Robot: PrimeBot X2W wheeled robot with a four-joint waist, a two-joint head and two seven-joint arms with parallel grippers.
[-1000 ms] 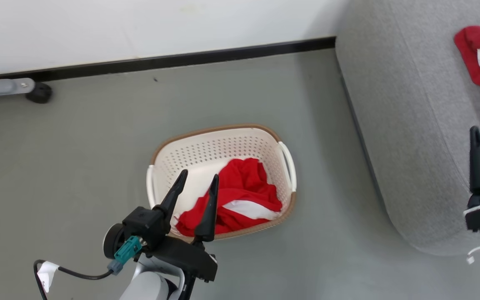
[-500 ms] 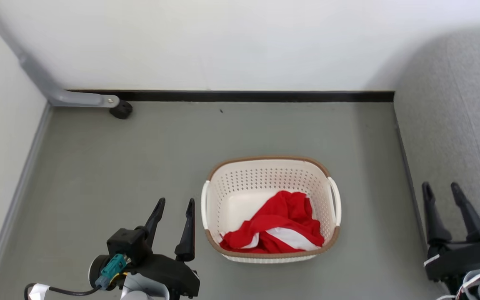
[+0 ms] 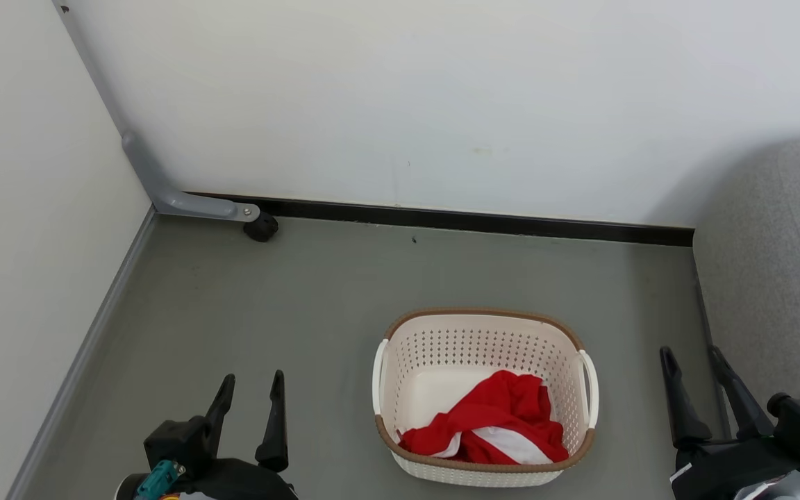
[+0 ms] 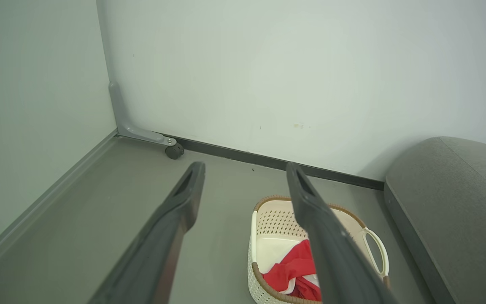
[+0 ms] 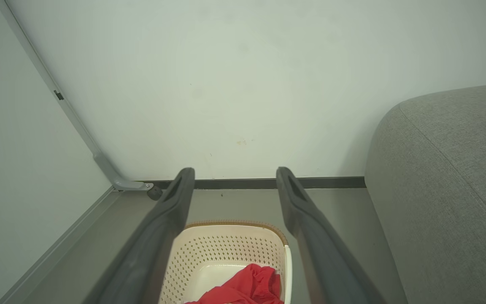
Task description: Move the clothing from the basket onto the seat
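Red clothing (image 3: 494,420) lies crumpled in the near end of the basket (image 3: 483,344), beside the seat (image 3: 775,278). Soft, light and limp, it likely lifts best by its raised top fold. The left gripper (image 3: 253,377) and right gripper (image 3: 689,351) both gape empty, flanking the basket

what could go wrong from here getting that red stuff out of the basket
1. The clothing lies bunched low against the near wall of the basket; fingers reaching in may snag the perforated wall or rim and drag or tip it.
2. Its red and white folds overlap, so a pinch might take one layer and let the rest drop on the floor short of the seat.
3. The open right gripper sits close to the seat's edge and could brush it.
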